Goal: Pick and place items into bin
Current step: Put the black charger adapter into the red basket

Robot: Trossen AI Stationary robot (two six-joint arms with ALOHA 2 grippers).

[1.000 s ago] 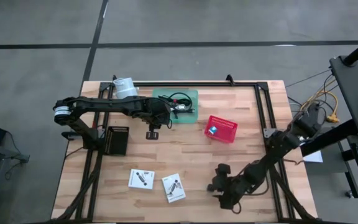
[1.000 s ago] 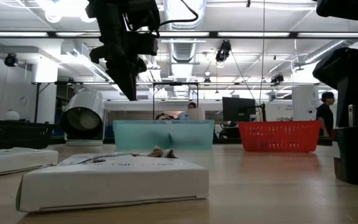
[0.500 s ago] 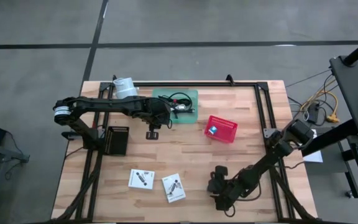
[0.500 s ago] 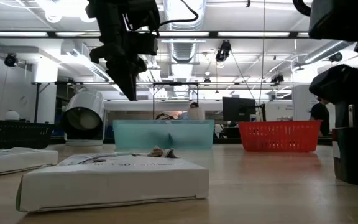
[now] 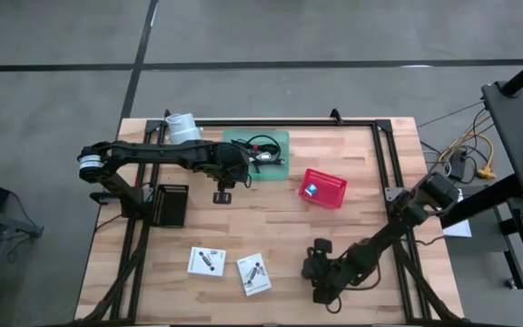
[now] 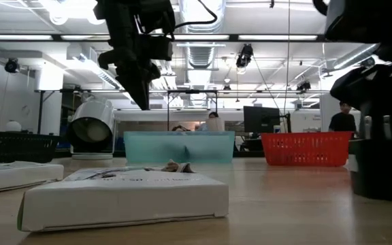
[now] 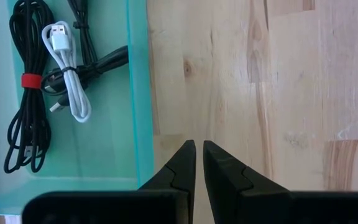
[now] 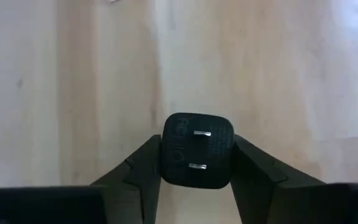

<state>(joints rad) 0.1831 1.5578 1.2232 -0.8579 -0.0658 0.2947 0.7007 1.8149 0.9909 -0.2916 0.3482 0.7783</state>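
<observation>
My right gripper is low over the table's near right part and is shut on a black plug adapter with two silver prongs. My left gripper is shut and empty, pointing down above the wood just off the teal bin's near left corner. Black cables and a white USB cable lie in that bin. Two white printed cards lie flat near the table's near edge. A small crumpled piece lies in front of the bin. My right gripper pinches the adapter's body by two opposite sides, one finger on each. The fingers come from above, pointing down. The pronged face is turned up toward the wrist. Whether the adapter's lower end touches the table cannot be told.
A red basket with a small blue-white thing inside stands right of the bin. A white roll sits at the far left and a black box at the left. Black frame rails run along the table's sides.
My right gripper has closed on the adapter, staying low.
</observation>
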